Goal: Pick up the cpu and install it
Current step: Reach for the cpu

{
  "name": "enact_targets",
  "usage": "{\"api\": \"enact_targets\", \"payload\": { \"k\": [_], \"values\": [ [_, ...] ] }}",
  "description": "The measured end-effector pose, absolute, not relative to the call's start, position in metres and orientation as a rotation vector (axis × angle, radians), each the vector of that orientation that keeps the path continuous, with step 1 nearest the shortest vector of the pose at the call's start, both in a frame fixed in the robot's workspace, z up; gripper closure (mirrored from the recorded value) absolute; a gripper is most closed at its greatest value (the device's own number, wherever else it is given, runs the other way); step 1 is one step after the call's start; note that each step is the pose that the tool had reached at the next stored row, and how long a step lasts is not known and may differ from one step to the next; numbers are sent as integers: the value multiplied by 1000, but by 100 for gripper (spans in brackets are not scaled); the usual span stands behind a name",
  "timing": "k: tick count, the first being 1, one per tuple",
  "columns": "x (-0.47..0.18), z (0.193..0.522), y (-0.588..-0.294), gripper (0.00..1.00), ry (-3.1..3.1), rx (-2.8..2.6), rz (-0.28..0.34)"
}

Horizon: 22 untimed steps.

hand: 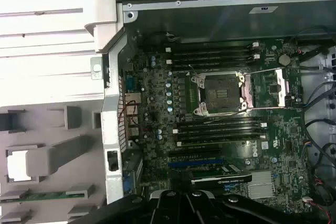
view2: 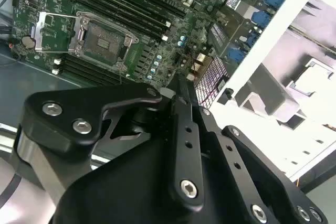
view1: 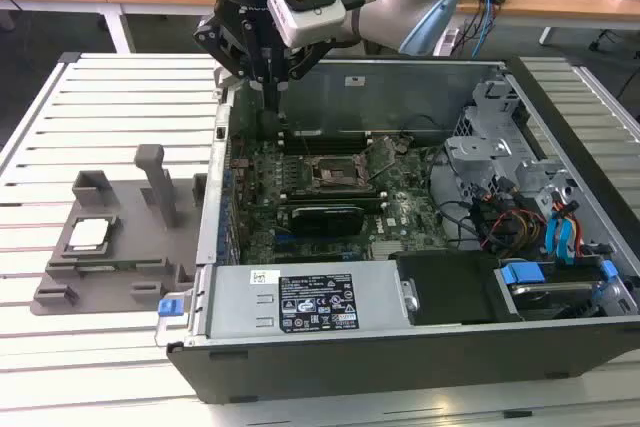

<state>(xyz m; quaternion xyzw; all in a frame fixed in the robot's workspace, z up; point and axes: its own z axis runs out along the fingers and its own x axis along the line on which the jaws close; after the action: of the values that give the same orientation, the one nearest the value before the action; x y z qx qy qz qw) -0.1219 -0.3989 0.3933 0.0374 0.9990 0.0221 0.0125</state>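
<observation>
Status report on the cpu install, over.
Pincer shut, empty, above the computer case edge. Cpu on the grey fixture plate outside the case, untouched. Socket open, bare.

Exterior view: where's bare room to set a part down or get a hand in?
Free: table slats on the camera side of the fixture plate, slats beyond it, and the strip at the exterior view's right of the case. Crowded: inside the case, board and cables; gripper over its far corner, exterior view's left.

The gripper [hand: 193, 200] is cut off by the first wrist view's edge. The cpu [hand: 18, 165] there glares white, its surface detail lost.
</observation>
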Motion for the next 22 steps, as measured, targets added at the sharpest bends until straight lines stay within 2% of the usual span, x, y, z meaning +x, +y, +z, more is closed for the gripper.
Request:
{"api": "enact_targets", "payload": {
  "k": [22],
  "values": [
    [-176,393,-399,89,3114,117,69]
  ]
}}
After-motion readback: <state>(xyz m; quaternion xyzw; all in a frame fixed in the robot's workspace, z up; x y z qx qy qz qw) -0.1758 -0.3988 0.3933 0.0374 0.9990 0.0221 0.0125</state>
